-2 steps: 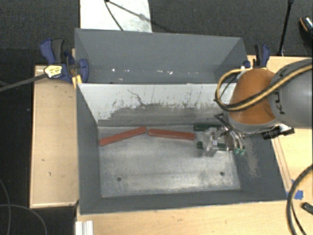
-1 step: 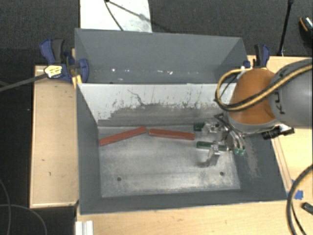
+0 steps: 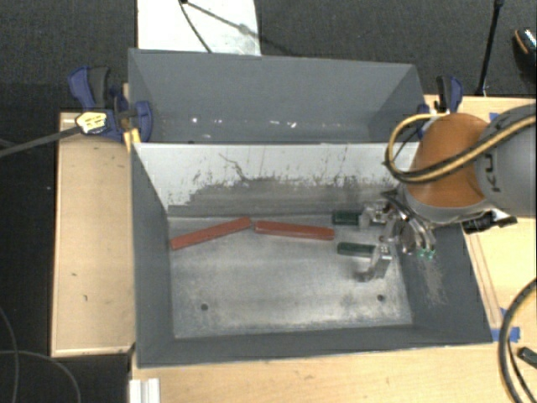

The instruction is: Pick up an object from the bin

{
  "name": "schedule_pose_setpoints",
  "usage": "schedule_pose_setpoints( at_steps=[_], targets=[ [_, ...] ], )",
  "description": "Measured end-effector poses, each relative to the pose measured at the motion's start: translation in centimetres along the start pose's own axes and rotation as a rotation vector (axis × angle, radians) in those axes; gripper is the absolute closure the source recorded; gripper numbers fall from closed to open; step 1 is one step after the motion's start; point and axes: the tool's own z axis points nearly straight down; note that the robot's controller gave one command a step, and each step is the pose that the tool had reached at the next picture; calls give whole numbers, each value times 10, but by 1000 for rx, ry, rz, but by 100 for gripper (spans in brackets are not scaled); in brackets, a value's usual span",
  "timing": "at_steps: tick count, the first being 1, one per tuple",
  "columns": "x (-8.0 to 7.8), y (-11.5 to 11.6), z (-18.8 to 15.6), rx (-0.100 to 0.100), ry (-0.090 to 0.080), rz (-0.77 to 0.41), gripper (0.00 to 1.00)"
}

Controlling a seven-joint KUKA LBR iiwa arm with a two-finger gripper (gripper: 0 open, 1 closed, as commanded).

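Two long red-brown sticks lie end to end along the back of the bin floor, meeting in a shallow angle. The left stick (image 3: 210, 232) slopes up to the right, and the right stick (image 3: 294, 231) runs nearly level. My gripper (image 3: 346, 233) hangs low at the right side of the bin with its two silver fingers pointing left. The upper finger (image 3: 346, 218) and the lower one (image 3: 354, 248) stand apart. Their tips sit just right of the right stick's end, apart from it.
The arm with its orange cover and looped cables comes in over the bin's right wall. The steep back wall rises just behind the sticks.
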Motion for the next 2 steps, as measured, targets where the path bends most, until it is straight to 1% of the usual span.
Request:
schedule_pose_setpoints(
  at_steps=[1,2],
  targets=[
    [0,1,0,0,1,-2,100],
    [32,28,-144,-1,-4,-55,100]
  ],
)
